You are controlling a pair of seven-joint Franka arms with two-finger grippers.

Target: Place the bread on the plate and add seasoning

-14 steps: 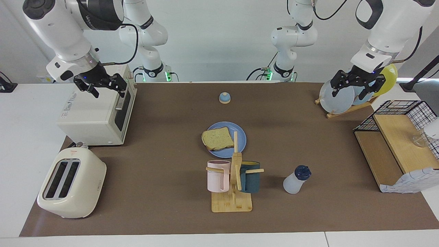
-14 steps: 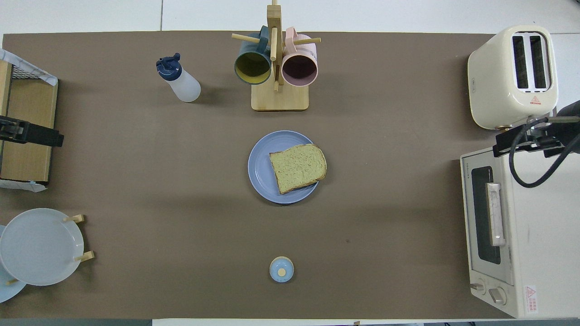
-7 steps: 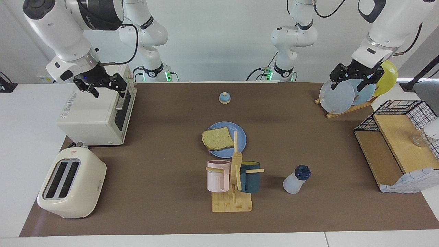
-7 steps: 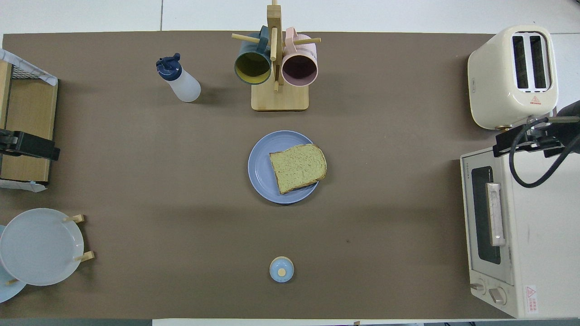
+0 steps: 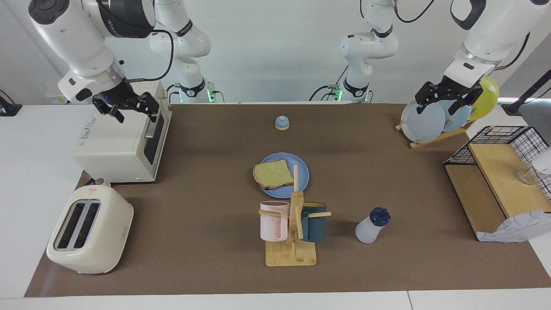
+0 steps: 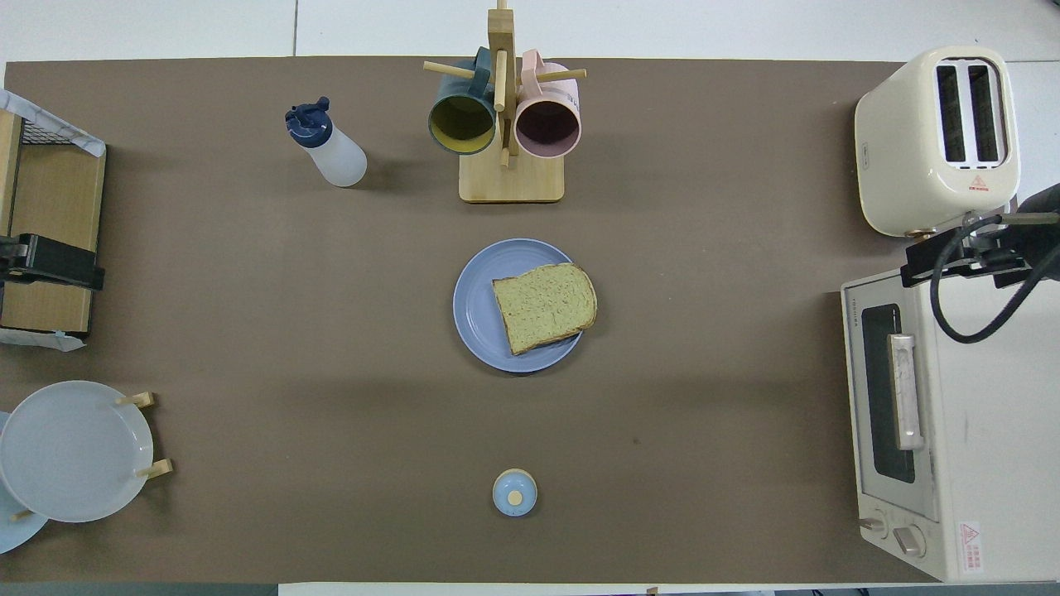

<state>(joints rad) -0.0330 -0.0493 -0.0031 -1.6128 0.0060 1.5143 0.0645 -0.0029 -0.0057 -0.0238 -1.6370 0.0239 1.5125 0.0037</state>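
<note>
Bread (image 5: 273, 173) lying flat on plate (image 5: 302, 177) at mid-table, one crust edge overhanging the rim toward the right arm's end. No shift of either over the last second. First half of the task judged done.

Seasoning bottle (image 5: 371, 225) upright on the mat with its cap on and nothing touching it. Farther from the robots than the plate, toward the left arm's end, just beside the mug tree (image 5: 296, 215). Same spot as a second ago.

Only change noted: left gripper (image 5: 443, 100) risen a little and drawn slightly back toward the robots. Now up by the wooden box, jaws spread and holding nothing. Well apart from the bottle.

Right gripper (image 5: 131, 110) waiting over the toaster oven (image 5: 116, 146), jaws likewise spread and empty, unmoved.

Reading: looks like a settling or repositioning move of the left arm, not yet a reach. Seasoning step not begun. Left arm judged the natural one for it, being at the bottle's end of the table.

Next call: descent to the bottle's body below the cap, then carry over the bread and tip. Risks: knocking the mug tree on approach, squeezing the soft bottle too hard.
</note>
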